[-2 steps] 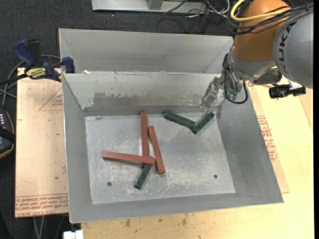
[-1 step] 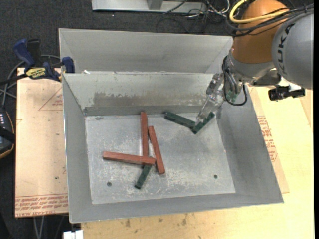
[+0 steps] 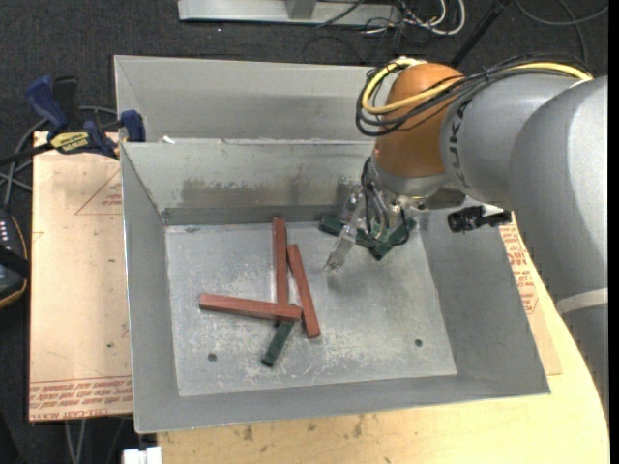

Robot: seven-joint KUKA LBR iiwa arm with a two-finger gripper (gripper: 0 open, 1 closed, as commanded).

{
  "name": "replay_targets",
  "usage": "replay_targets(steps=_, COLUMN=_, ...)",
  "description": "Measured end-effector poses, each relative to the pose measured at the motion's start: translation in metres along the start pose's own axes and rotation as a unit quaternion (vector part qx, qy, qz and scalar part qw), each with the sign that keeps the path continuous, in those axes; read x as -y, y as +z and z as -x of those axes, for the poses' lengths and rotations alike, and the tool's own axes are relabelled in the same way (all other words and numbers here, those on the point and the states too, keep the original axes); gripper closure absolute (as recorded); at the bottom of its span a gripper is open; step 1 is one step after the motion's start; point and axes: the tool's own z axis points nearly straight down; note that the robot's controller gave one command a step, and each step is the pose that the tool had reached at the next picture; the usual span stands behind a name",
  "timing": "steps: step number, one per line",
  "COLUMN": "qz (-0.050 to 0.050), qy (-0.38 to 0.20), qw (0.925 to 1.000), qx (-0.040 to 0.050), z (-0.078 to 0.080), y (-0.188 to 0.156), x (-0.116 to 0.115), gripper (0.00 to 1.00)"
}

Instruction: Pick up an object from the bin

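My gripper (image 3: 356,238) hangs over the back right part of the bin, just above the floor. It is open over dark green sticks (image 3: 390,240); the sticks' ends poke out to the left and right of the fingers. To the left and nearer the front lie three red-brown sticks: one long one pointing front to back (image 3: 280,259), a second leaning beside it (image 3: 304,296), and a third lying crosswise (image 3: 247,306). A short dark green stick (image 3: 278,343) rests at their front end.
The arm with its orange cover and yellow cables comes in from the right over the bin's back right corner. The bin's sloping walls rise close behind the gripper.
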Motion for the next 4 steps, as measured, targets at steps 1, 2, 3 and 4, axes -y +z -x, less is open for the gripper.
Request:
replay_targets(steps=1, qz=0.001, qy=0.001, qw=1.0000, qx=0.0040, z=0.003, y=-0.005, x=0.001, gripper=1.00)
replay_targets(steps=2, qz=0.002, qy=-0.003, qw=1.0000, qx=0.0061, z=0.007, y=-0.036, x=0.000, gripper=1.00)
replay_targets(steps=3, qz=-0.001, qy=-0.013, qw=0.9999, qx=0.0020, z=-0.003, y=-0.006, x=0.037, gripper=1.00)
replay_targets(steps=4, qz=0.001, qy=0.000, qw=1.0000, qx=0.0044, z=-0.002, y=-0.016, x=0.031, gripper=1.00)
